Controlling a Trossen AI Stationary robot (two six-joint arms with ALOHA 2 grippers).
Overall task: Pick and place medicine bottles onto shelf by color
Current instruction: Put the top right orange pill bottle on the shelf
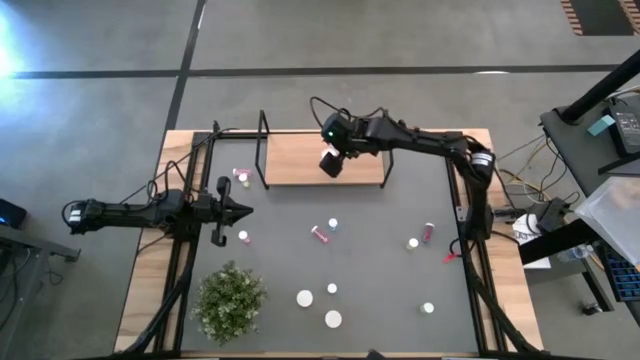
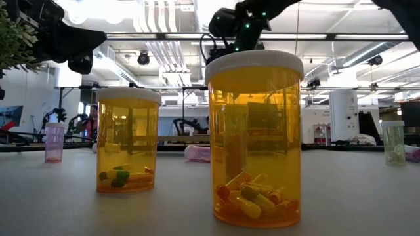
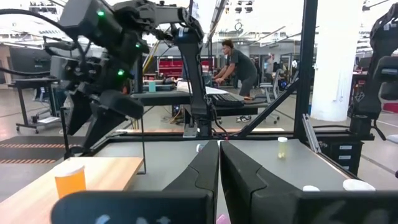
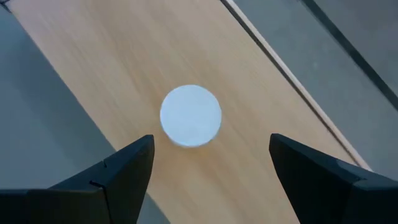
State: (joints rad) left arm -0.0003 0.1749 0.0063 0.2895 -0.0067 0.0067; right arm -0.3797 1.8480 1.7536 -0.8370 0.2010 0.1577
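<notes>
The shelf (image 1: 290,160), a light wooden board with black wire frames at its ends, stands at the far middle of the mat. An orange medicine bottle with a white cap (image 4: 190,116) stands upright on the board (image 4: 93,62); it also shows in the left wrist view (image 3: 70,180). My right gripper (image 4: 211,143) hovers open above that bottle, pointing steeply down, fingers apart on either side and clear of it (image 1: 331,163). Several more bottles lie or stand on the mat, among them a pink one on its side (image 1: 322,233). My left gripper (image 1: 245,209) waits shut at the mat's left.
A green potted plant (image 1: 230,300) stands near the front left. Two larger orange bottles (image 2: 254,141) (image 2: 127,141) stand near the front edge. Small bottles lie by the shelf's left end (image 1: 240,176) and at the right (image 1: 429,232). A person shows in the room beyond (image 3: 236,62).
</notes>
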